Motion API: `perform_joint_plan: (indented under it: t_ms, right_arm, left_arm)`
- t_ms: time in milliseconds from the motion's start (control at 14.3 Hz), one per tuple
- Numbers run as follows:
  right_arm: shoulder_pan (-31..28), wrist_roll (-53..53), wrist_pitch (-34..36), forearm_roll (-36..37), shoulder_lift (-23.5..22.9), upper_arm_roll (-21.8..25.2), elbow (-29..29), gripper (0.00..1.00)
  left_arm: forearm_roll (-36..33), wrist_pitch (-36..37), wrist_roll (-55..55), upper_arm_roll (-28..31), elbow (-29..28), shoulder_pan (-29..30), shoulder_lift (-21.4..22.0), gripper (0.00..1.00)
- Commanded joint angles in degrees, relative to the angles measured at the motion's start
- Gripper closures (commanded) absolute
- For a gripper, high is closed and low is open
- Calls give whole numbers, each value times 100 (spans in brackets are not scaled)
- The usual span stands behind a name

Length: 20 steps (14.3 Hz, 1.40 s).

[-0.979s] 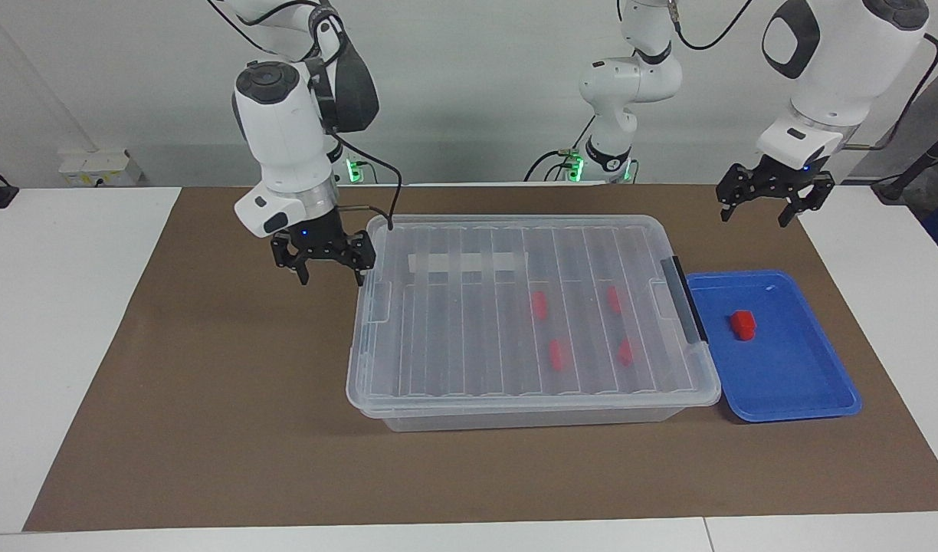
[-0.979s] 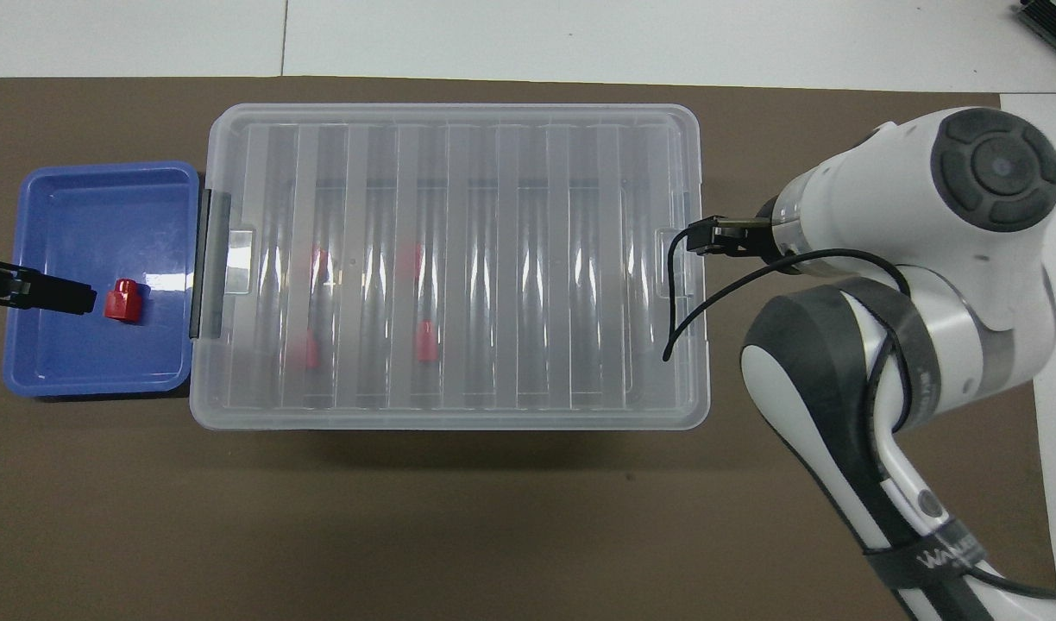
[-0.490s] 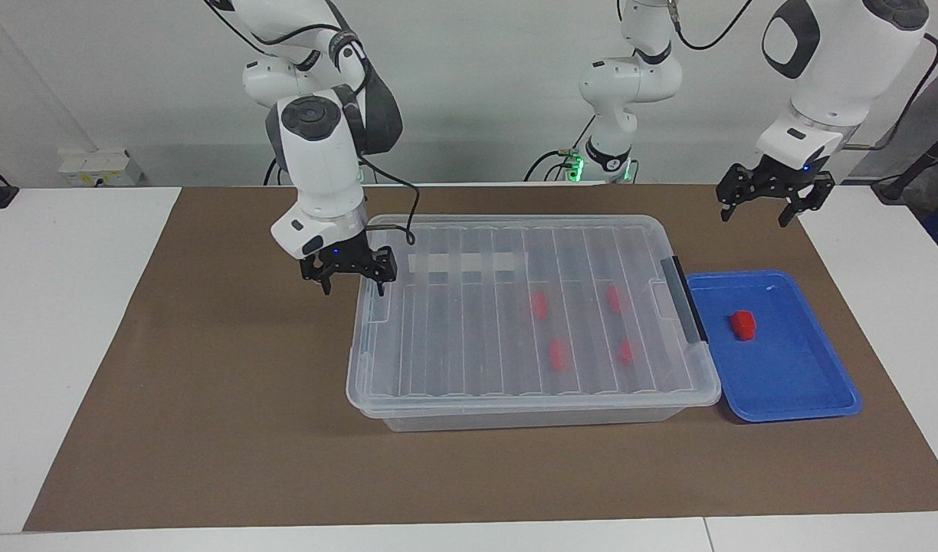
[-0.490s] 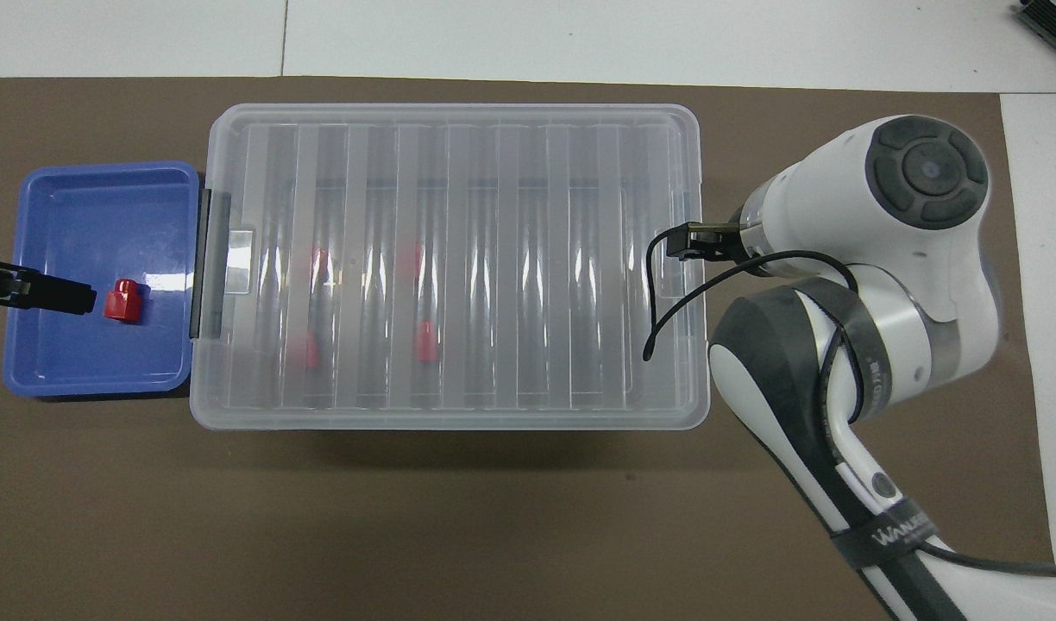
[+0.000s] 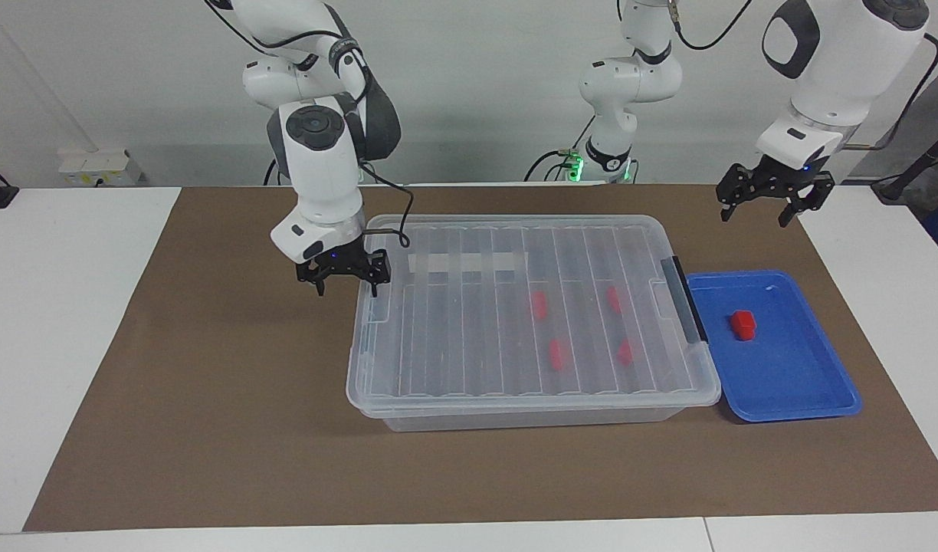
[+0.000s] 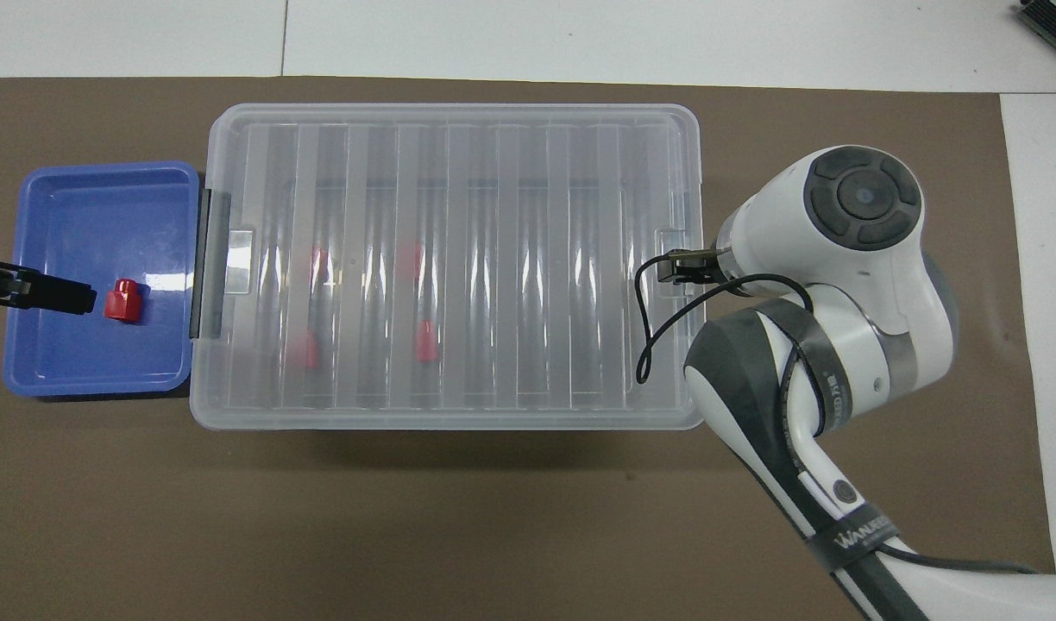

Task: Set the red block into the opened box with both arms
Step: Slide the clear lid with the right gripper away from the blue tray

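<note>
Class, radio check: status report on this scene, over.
Right gripper open at box end. Left gripper open, waiting above tray. Red block in tray. Lid closed.

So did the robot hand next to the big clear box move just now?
Yes. The right gripper moved down toward the clear box; it was higher up over the box's end, and now it hangs at the lid's edge, with open fingers.

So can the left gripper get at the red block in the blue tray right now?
Probably yes. The red block lies uncovered in the open blue tray; the left gripper hangs open in the air near that tray with nothing between them.
</note>
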<state>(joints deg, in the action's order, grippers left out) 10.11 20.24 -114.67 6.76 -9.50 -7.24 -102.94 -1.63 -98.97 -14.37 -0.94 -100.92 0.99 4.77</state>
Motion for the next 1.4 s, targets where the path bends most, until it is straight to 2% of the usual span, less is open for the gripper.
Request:
perform_joint_plan:
  t_ms: [0,629,909,1189,1329]
  right_arm:
    - [-298,-554,67,106,168,-41,-174,0]
    - [-1124,-2225,349,98,282,-41,-182,0]
    - [-1266,-2481,340,97,282,-41,-182,0]
    - [-1459,-2814,349,97,282,-41,-182,0]
    - [-1547,-2990,340,97,273,-41,-182,0]
  left_arm:
    - [66,44,40,24,-129,-2,129,0]
    - [66,44,57,6,-120,-90,129,0]
    - [75,62,40,68,-269,50,208,0]
    - [75,-587,181,68,-375,550,112,0]
    - [75,-1253,225,77,-612,683,-115,0]
